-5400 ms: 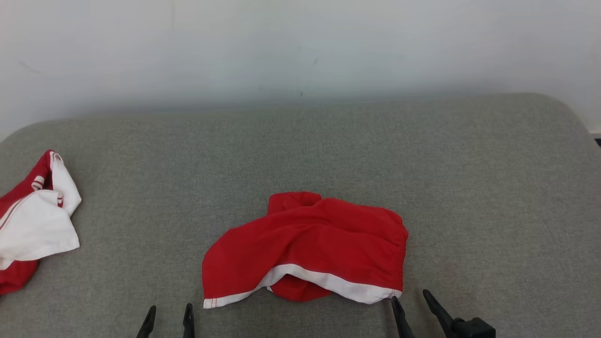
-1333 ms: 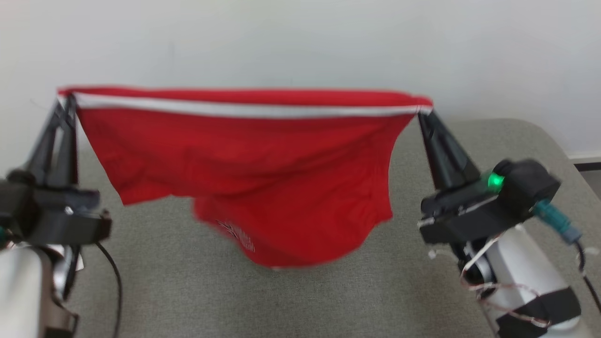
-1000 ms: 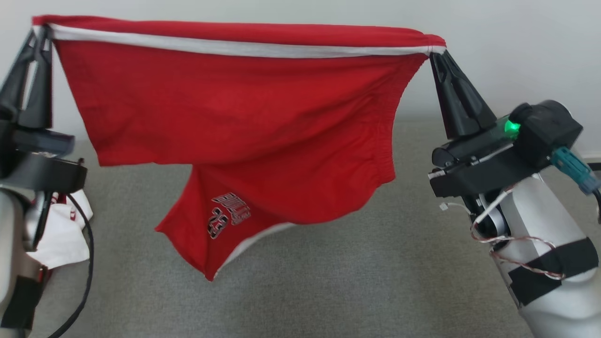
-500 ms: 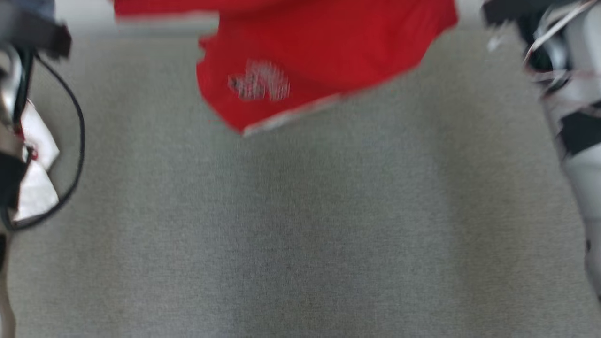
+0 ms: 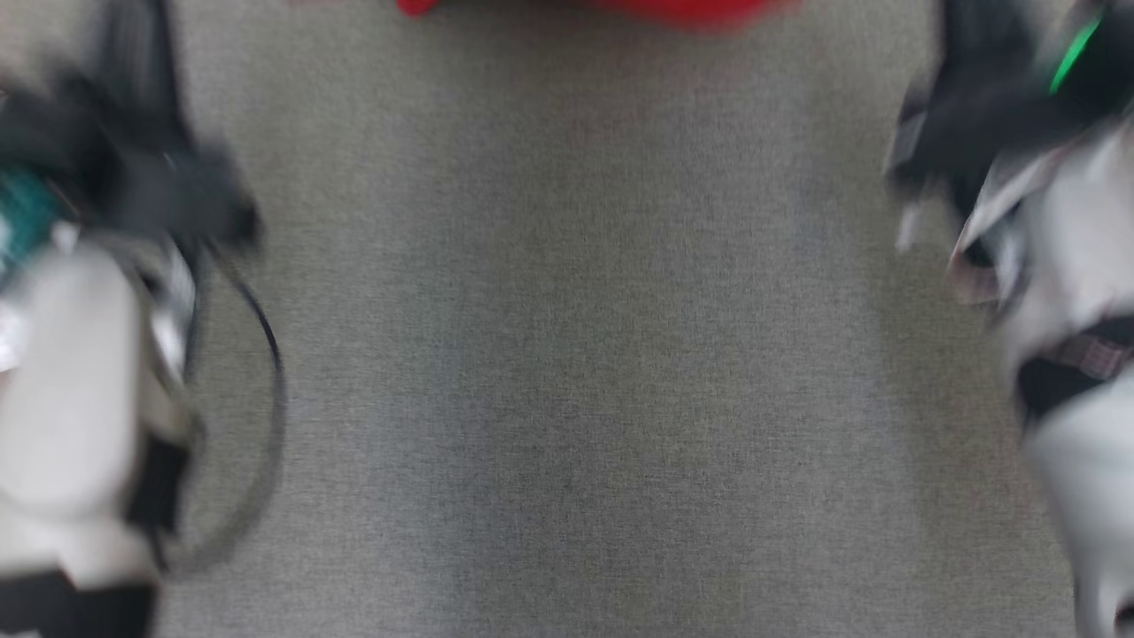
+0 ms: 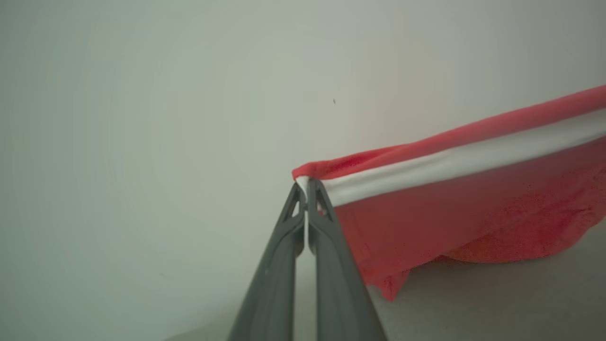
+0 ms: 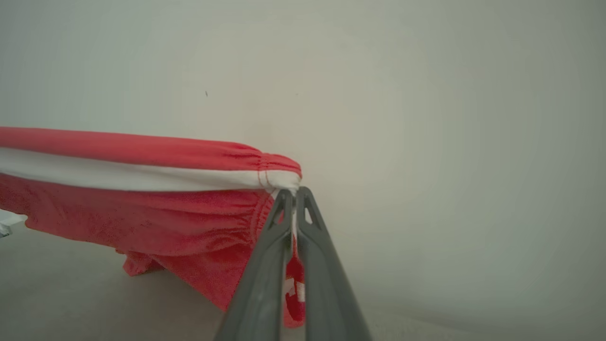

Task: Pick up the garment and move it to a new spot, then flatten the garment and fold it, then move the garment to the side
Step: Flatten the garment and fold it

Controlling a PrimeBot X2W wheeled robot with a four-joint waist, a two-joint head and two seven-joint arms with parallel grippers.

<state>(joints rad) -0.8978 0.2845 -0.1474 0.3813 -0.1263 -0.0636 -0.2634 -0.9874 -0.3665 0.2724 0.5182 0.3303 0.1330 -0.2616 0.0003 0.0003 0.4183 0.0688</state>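
Observation:
The red garment (image 6: pixel 473 203) with a white band along its top edge hangs stretched in the air between my two grippers. My left gripper (image 6: pixel 305 184) is shut on one corner of the band. My right gripper (image 7: pixel 293 192) is shut on the other corner, where the red garment (image 7: pixel 142 213) droops down to the left. In the blurred head view only the lowest part of the garment (image 5: pixel 602 7) shows at the top edge. There my left forearm (image 5: pixel 80 381) and right forearm (image 5: pixel 1063 266) stand at the two sides, their fingertips out of frame.
The grey padded surface (image 5: pixel 567 354) stretches wide below the hanging cloth. A pale wall (image 6: pixel 142 118) rises behind it. A sliver of white cloth (image 7: pixel 5 222) shows at the left edge of the right wrist view.
The garment, lying crumpled on the surface at first, has been gripped at both corners and lifted, spread wide. The head camera has since tilted down, so the garment slid up out of its picture.

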